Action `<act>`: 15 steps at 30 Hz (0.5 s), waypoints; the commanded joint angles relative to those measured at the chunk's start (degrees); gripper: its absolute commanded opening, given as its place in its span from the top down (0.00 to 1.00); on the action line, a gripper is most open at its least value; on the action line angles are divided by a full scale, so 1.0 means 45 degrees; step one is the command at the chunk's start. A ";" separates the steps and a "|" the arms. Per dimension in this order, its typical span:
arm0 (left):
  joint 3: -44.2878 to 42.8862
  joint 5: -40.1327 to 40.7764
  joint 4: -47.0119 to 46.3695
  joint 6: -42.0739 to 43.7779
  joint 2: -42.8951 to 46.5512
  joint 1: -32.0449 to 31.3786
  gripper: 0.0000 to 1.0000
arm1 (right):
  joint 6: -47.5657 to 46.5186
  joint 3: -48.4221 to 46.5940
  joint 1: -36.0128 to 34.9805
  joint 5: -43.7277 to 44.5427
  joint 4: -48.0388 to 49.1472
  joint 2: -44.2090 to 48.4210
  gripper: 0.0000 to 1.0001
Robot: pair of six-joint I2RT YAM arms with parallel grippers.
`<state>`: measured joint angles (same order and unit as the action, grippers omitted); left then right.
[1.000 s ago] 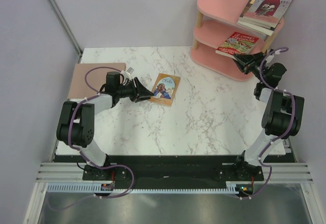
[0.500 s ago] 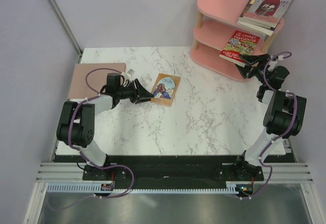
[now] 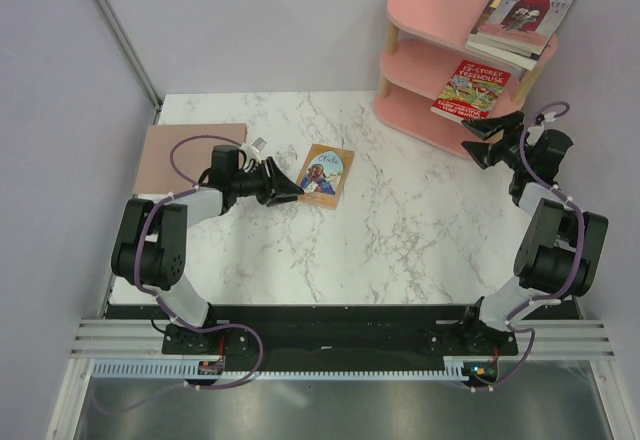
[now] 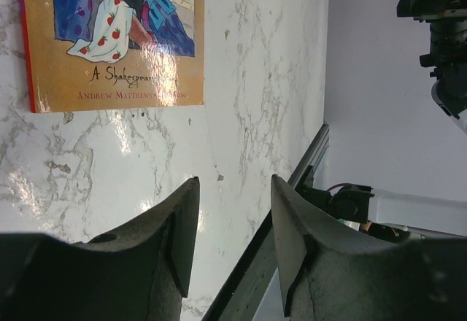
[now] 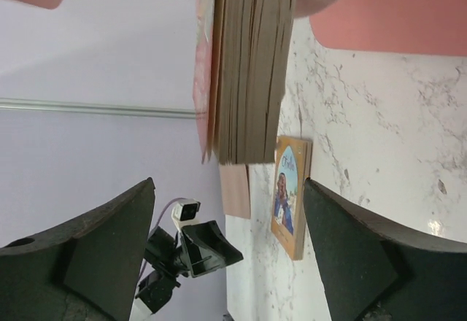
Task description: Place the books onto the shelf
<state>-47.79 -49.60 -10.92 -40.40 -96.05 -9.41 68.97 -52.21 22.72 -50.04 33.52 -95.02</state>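
Left fingers [image 4: 175,241] were half open and empty, low over the worktop [image 3: 420,220] and just short of the tan book [image 3: 326,174]. That book lay flat and read "A Shakespeare…" and "Andrew Matthews". Right fingers [image 5: 350,255] stood wide, holding nothing, just before the red book [image 3: 472,88], titled "Storey Treehouse". It lay on the middle tier of the shelf [image 3: 430,8], overhanging the edge. More books [image 3: 522,18] were stacked on the top tier.

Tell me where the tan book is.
In the top view, the tan book lies flat on the table, left of centre, just beyond the open left gripper.
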 commanded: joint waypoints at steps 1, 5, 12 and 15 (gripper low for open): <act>0.0073 -0.0051 -0.0464 0.0482 -0.0003 -0.0077 0.50 | -0.2156 0.0468 -0.0010 0.0182 -0.1915 0.1212 0.12; 0.0054 -0.0032 -0.0504 0.0463 -0.0120 -0.0116 0.50 | -0.2846 0.0838 -0.0321 0.0456 -0.2585 0.1975 0.46; -0.0433 0.0572 0.0330 0.0909 -0.0179 -0.0136 0.50 | -0.4816 0.0859 -0.2290 0.1897 -0.4689 0.2405 0.76; -0.1564 0.2034 0.2182 0.1456 -0.0510 -0.0136 0.49 | -0.5210 0.1131 -0.4340 0.2778 -0.4891 0.1862 0.55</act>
<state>-48.56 -47.72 -8.86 -39.31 -96.38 -9.80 51.79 -48.29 12.60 -42.96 15.81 -85.65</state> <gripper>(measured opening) 0.503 0.360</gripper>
